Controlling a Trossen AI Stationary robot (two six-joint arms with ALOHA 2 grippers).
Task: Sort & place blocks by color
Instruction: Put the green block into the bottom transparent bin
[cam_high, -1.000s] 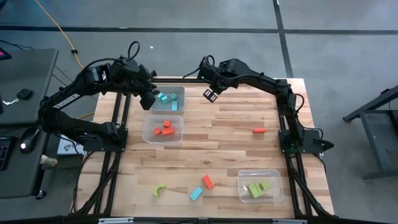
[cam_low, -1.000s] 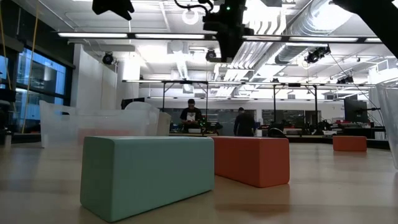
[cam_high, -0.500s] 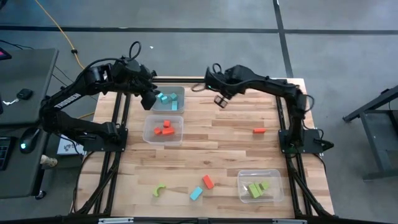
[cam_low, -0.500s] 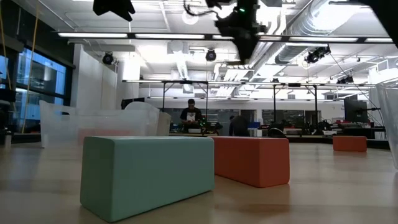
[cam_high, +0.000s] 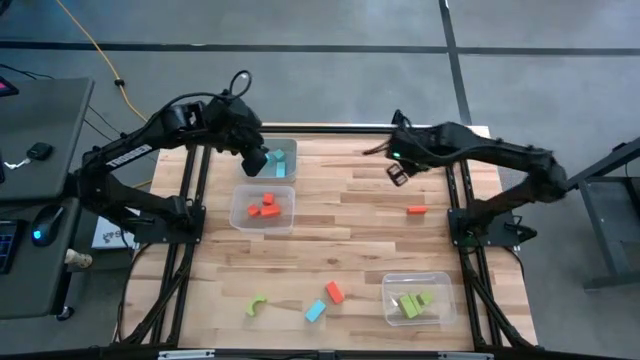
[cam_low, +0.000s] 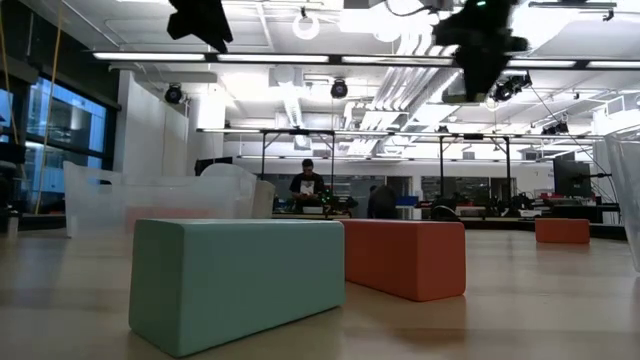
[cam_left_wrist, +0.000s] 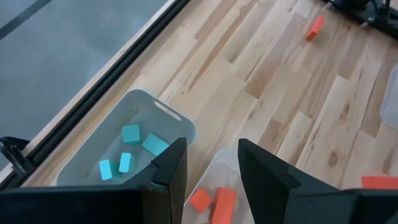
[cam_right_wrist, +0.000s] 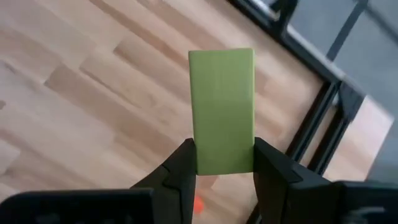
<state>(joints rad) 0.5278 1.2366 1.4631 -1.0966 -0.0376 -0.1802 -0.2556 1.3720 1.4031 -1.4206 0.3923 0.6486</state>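
My right gripper (cam_high: 398, 173) hangs above the far middle-right of the table, shut on a yellow-green block (cam_right_wrist: 222, 106). My left gripper (cam_high: 258, 160) is open and empty over the bin with cyan blocks (cam_high: 283, 160); its wrist view looks down on that bin (cam_left_wrist: 134, 155) and on red blocks (cam_left_wrist: 214, 202). Loose on the wood lie a red block (cam_high: 416, 210), a green arch (cam_high: 257, 305), a cyan block (cam_high: 315, 311) and another red block (cam_high: 334, 292). The low view shows the cyan one (cam_low: 235, 280) and the red one (cam_low: 405, 258) up close. My right gripper pinches the yellow-green block between its two fingers (cam_right_wrist: 180, 165), one on each long side, at the end nearest the wrist (cam_right_wrist: 224, 163). Most of the block sticks out beyond the fingertips. It is lifted clear, with the wooden table far below it.
A clear bin with red blocks (cam_high: 263, 208) sits just near of the cyan bin. A bin with green blocks (cam_high: 415, 300) stands at the near right. The table's dark frame rails run along the far edge (cam_right_wrist: 311, 118). People stand far off in the room (cam_low: 305, 185).
My right gripper has travelled along the far side toward the table's right edge and slightly nearer, its arm swinging outward. My left gripper has shifted a little to the right above the cyan bin. The blocks on the table have stayed put.
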